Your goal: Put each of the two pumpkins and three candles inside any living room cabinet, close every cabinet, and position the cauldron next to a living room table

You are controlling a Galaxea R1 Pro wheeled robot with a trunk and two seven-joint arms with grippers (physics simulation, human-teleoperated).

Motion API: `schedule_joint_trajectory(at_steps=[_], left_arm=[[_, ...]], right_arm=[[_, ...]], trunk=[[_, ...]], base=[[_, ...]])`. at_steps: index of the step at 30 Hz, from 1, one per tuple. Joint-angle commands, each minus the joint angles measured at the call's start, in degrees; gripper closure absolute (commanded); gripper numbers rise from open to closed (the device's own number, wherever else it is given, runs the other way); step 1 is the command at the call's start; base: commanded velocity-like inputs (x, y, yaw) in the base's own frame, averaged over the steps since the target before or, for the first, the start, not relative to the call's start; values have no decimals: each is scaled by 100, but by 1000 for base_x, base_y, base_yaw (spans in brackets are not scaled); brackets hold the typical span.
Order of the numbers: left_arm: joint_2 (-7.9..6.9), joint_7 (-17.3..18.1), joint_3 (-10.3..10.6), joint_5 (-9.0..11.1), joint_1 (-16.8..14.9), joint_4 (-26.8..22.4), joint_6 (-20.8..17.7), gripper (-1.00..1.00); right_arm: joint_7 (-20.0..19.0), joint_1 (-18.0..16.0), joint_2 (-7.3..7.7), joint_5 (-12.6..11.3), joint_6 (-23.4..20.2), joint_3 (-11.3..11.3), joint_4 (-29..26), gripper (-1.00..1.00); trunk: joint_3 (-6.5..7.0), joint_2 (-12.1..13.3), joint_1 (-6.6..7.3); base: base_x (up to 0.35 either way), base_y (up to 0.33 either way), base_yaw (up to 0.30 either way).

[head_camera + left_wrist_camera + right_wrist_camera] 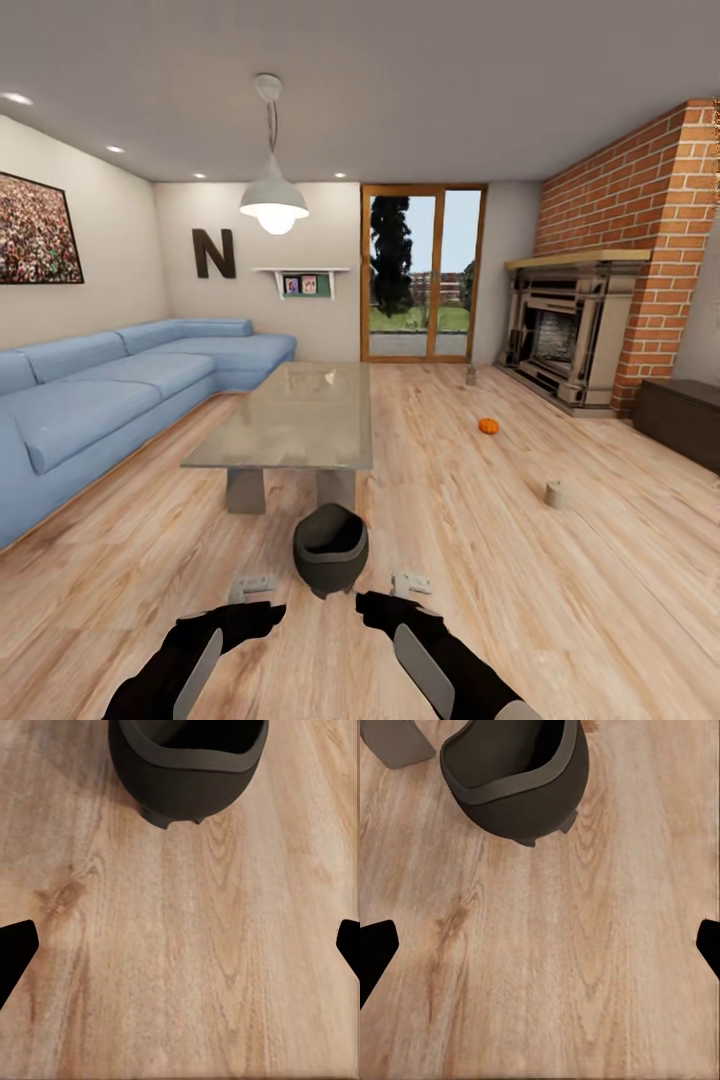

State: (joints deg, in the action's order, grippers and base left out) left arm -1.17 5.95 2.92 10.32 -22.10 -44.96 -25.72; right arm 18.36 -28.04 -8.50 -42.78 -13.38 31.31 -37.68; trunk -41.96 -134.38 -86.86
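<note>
Two pincers, left pincer [254, 583] and right pincer [411, 583], are held spread and empty just before the cauldron [330, 548], seen standing on the floor beside the coffee table [290, 420]. Judged rigid, heavyish; rim grip advised.

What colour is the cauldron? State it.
Dark grey-black cauldron; the left wrist view shows it best.

Cauldron [187, 765]: rim cut by frame edge in both wrist views. Cabinet [685, 420]: cropped at head view's right edge. Two small grey floor objects [556, 493], possibly candles: too small to identify. Left end effector [180, 945]: fingertips clipped at frame sides. Sofa [90, 410]: near end out of frame.
</note>
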Motion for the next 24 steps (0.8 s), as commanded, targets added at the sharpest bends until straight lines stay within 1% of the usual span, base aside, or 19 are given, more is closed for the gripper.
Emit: schedule_joint_trajectory(at_steps=[1,5,9,12,15,20,24], left_arm=[[-6,-15,17,58,-1,-10,-31,-100],[-6,-17,19,58,0,-54,-30,-100],[-6,-15,16,58,3,-134,-32,-100],[-6,-15,10,64,4,-148,-34,-100],[-6,-15,6,66,4,-158,-32,-100],[-12,-15,1,66,4,-216,-36,-100],[-20,-15,-1,60,10,-395,-38,-100]], right_arm=[[48,-3,9,-42,-6,25,-4,-100],[55,15,58,-58,14,24,19,-100],[54,25,148,-89,23,24,107,-100],[51,26,165,-163,47,24,196,-100],[47,27,171,-271,220,24,315,-100],[46,27,173,-318,368,17,497,-100],[52,27,174,-326,532,16,658,-100]], trunk=[[-13,-3,2],[-40,-3,2],[-68,-3,2],[-89,-3,2],[-111,-3,2],[-147,-3,2],[-175,-3,2]], base=[[-31,0,-141],[-12,0,-169],[-2,0,-183],[-1,0,-186],[0,0,-187],[0,0,-187],[0,0,-187]])
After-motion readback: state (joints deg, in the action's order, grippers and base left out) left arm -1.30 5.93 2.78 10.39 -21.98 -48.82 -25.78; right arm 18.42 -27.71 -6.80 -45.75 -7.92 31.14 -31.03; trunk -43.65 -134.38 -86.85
